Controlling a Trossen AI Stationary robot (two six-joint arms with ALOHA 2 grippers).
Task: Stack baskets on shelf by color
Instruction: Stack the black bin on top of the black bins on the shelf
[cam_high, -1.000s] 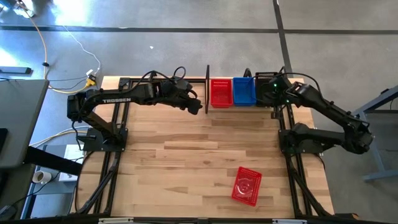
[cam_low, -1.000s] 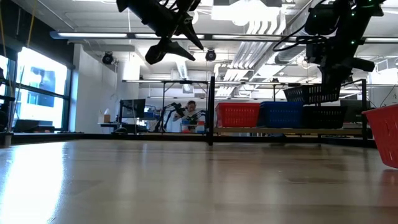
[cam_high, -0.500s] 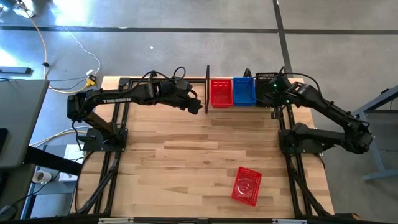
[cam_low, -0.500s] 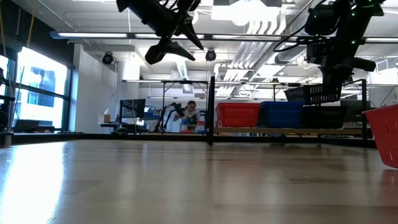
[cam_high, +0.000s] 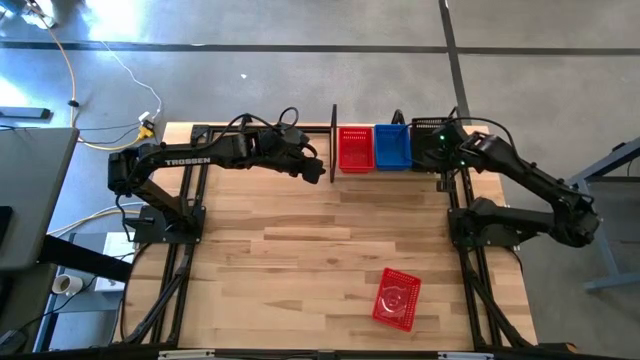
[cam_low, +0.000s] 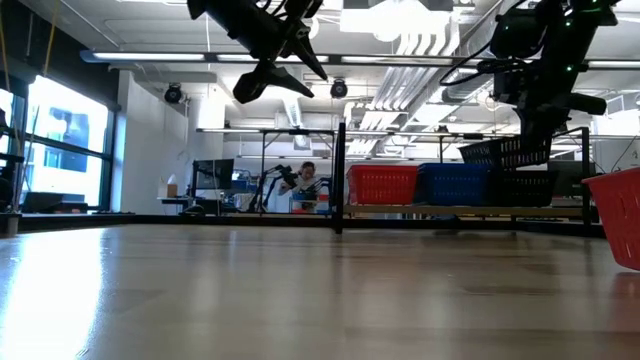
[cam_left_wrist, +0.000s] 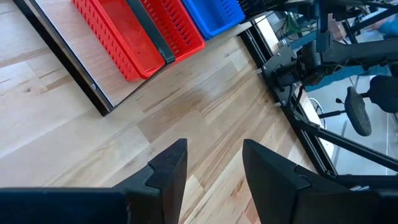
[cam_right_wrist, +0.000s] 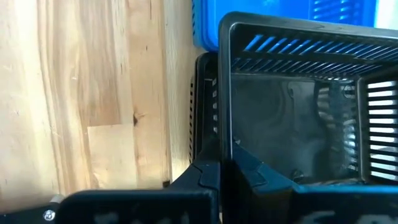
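Red basket (cam_high: 397, 298) lies alone on table (cam_high: 300, 260).

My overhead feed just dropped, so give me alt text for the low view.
The right gripper holds a black basket tilted just above another black basket on the shelf, beside a blue basket and a red basket. The left gripper hangs open and empty, high over the table. Another red basket shows at the right edge.
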